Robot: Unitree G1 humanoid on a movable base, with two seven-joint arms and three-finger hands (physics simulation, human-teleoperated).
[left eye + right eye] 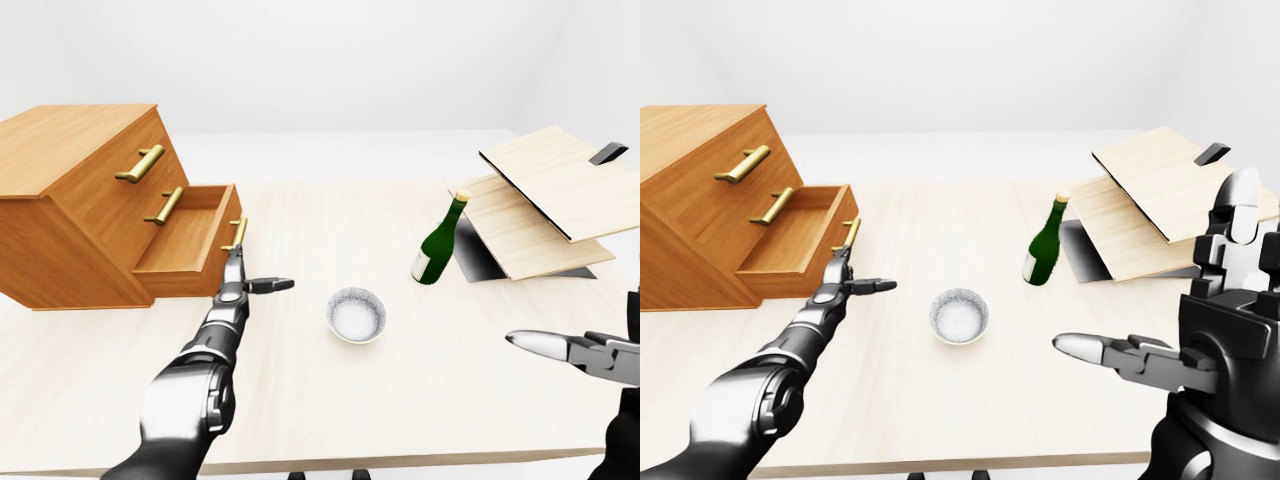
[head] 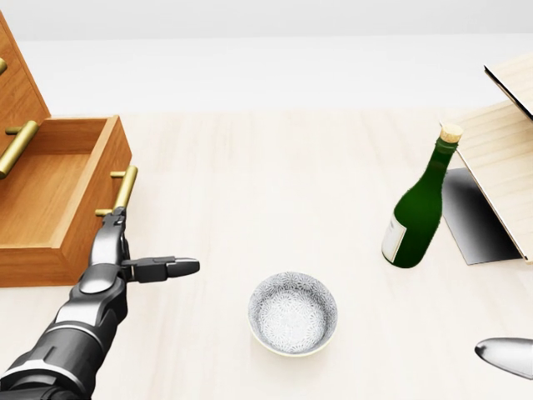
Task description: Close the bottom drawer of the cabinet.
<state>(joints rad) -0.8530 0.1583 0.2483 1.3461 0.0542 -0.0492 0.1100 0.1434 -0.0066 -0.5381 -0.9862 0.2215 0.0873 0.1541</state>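
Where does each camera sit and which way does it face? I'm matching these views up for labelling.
Head view: on the head, tilted down at the table; left hand at the bottom drawer, bowl, bottle.
Left-eye view: on the head, wider, over the left arm; cabinet at left.
Right-eye view: paired eye; right hand large at right.
All three share drawer, bowl and bottle.

Left-eye view: cabinet (image 1: 80, 205) left on table (image 1: 330, 400); bowl (image 1: 356, 314) centre; bottle (image 1: 438, 243) right.
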